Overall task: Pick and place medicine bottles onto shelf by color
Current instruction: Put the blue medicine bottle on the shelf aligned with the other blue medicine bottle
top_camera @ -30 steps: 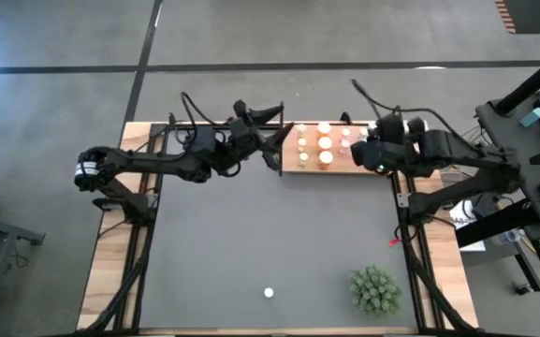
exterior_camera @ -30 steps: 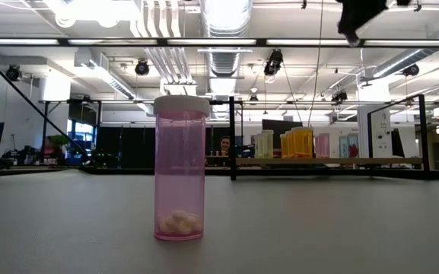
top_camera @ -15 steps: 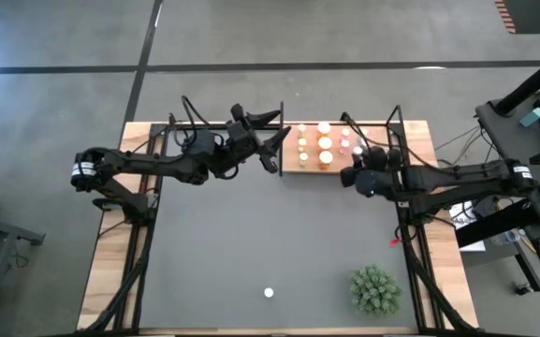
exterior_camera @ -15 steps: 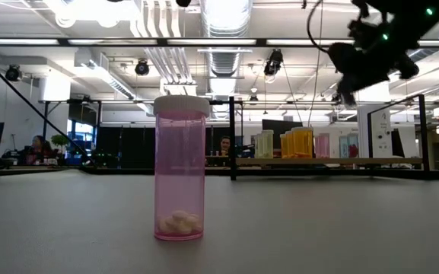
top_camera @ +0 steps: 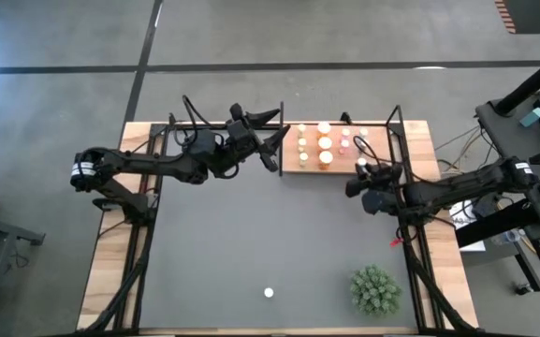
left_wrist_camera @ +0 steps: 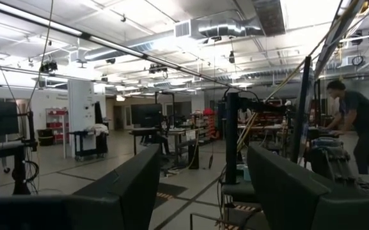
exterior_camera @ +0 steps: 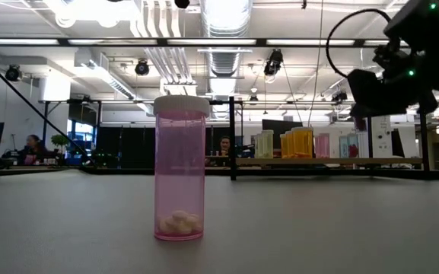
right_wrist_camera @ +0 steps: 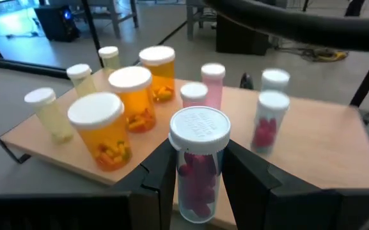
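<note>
The wooden shelf (top_camera: pixel 340 167) stands at the mat's far edge with several orange, pale green and pink bottles on it (right_wrist_camera: pixel 123 108). My right gripper (top_camera: pixel 355 180) is shut on a pale blue bottle with a white cap (right_wrist_camera: pixel 199 126), just near of the shelf's right part. A pink bottle (exterior_camera: pixel 179 169) stands upright on its base on the mat near the front edge; its white cap shows in the high view (top_camera: pixel 269 292). My left gripper (top_camera: pixel 273 142) is open and empty, raised at the shelf's left end. My right gripper pinches the pale blue bottle's body (right_wrist_camera: pixel 183 176) between its two fingers (right_wrist_camera: pixel 160 169), just below the white cap. The fingers reach roughly level toward the shelf, one on each side. The bottle stands upright in the hold; its base shows below the fingers.
A green spiky plant (top_camera: pixel 374 289) sits at the mat's near right. Black frame posts (exterior_camera: pixel 232 137) stand at the shelf's ends. Open mat lies between the shelf and the lone pink bottle. People show in the room beyond the table (left_wrist_camera: pixel 360 121).
My right gripper has drawn back from above the shelf's right end toward the table's near edge and has come down. My left arm has kept still.
</note>
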